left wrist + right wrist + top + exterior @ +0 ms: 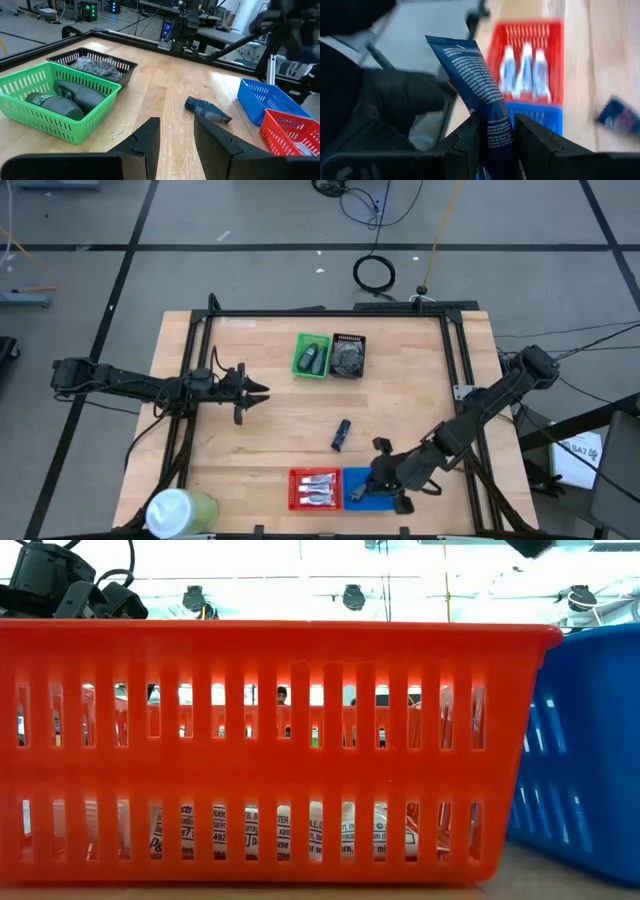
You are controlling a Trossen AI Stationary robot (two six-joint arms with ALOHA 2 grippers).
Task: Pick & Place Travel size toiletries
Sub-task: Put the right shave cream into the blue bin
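My right gripper (pixel 383 472) hovers over the blue tray (pixel 362 492) at the table's near edge, shut on a dark navy tube (pixel 479 90). A second navy tube (pixel 342 435) lies flat on the wood near the table's middle. Three white-silver tubes (pixel 526 70) lie in the red tray (pixel 296 490). Grey oval containers (pixel 65 100) lie in the green tray (pixel 299 358), and a grey piece (pixel 348 356) lies in the black tray (pixel 361 340). My left gripper (pixel 176 142) waits at the table's left side, open, with nothing between its fingers. My right gripper pinches the navy tube between its two fingers (pixel 470 140) on the tube's side edges, on the printed part (pixel 496 131) away from the crimped end. The fingers slant down from the table's right side. The crimped end (pixel 451 44) sticks out past the fingertips, lifted clear of the trays.
A large pale green-white cylinder (pixel 180 510) stands at the near left corner. A black frame (pixel 330 313) rims the table. The red tray (pixel 280 740) and blue tray (pixel 590 740) stand side by side at the near edge. Bare wood lies between the tray pairs.
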